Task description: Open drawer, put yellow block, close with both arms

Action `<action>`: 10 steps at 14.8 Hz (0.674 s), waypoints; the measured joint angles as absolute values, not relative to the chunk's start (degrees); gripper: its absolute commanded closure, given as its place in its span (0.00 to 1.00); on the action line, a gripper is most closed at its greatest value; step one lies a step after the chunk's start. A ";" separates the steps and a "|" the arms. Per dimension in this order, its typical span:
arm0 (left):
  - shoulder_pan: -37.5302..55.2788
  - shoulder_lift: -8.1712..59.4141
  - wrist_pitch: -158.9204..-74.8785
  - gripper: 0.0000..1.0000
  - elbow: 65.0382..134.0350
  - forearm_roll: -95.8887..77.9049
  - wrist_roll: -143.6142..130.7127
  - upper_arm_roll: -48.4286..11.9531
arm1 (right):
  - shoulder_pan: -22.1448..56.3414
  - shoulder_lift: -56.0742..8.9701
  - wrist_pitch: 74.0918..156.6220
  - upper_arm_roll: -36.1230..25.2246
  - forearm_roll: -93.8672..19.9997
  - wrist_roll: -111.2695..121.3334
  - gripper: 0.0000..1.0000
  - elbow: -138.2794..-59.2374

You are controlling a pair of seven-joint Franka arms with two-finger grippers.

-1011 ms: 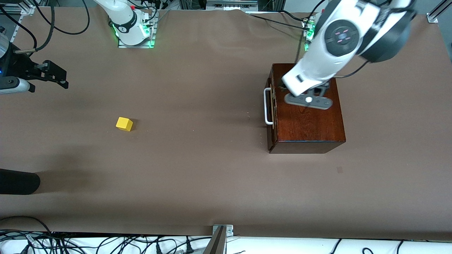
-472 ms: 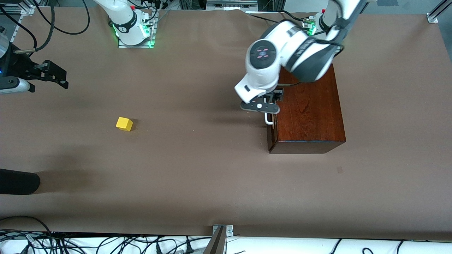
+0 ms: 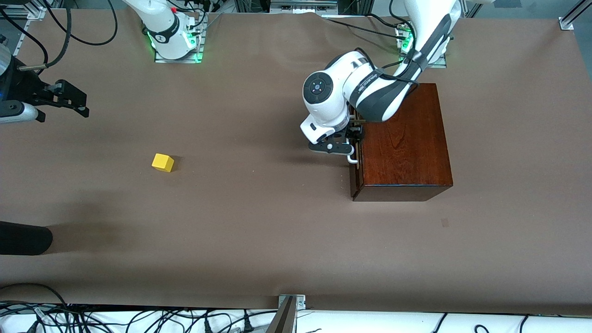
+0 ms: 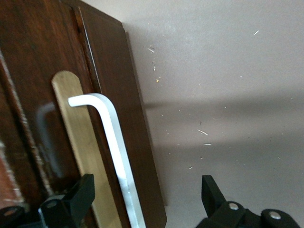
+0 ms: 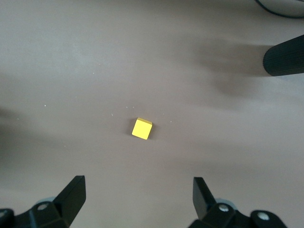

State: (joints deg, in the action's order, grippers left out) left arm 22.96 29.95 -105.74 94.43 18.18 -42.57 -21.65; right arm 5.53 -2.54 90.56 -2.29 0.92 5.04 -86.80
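The dark mahogany box [image 3: 402, 143] stands toward the left arm's end of the table, and its drawer [image 4: 137, 142] is shut flush. My left gripper [image 3: 352, 144] is low in front of the drawer and open [image 4: 142, 194]. Its fingers [image 4: 71, 199] straddle the white bar handle [image 4: 114, 142] and the drawer front without touching the bar. The yellow block [image 3: 163, 162] lies alone on the brown table toward the right arm's end. My right gripper [image 3: 83, 102] hangs open over the table near that end. In its wrist view the block [image 5: 142, 128] lies ahead of the open gripper [image 5: 137, 192].
A black cylinder [image 3: 23, 238] reaches in from the table's edge at the right arm's end, nearer to the front camera than the block; it also shows in the right wrist view [image 5: 285, 59]. Cables run along the table's edges. A metal bracket [image 3: 291, 303] sits at the front edge.
The left arm has swung from over the box top down to the drawer's front, its gripper now around the handle. The right arm and the block have not moved.
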 measured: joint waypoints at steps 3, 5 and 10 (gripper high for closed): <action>23.76 29.96 -106.15 0.00 95.15 18.49 -44.37 -21.66 | 5.50 -2.57 91.18 -2.33 1.04 5.04 0.00 -86.80; 24.10 29.99 -106.26 0.00 95.43 20.12 -45.07 -21.68 | 5.26 -2.83 91.82 -2.91 1.14 5.02 0.00 -86.80; 25.61 31.11 -106.38 0.00 96.15 21.20 -47.69 -21.68 | 4.10 -3.92 93.14 -3.29 1.12 5.13 0.00 -86.80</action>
State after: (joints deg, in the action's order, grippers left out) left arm 25.61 31.11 -106.38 96.15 21.20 -47.69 -21.68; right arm 4.10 -3.92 93.14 -3.29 1.12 5.13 -86.80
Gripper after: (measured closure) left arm 0.000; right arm 0.000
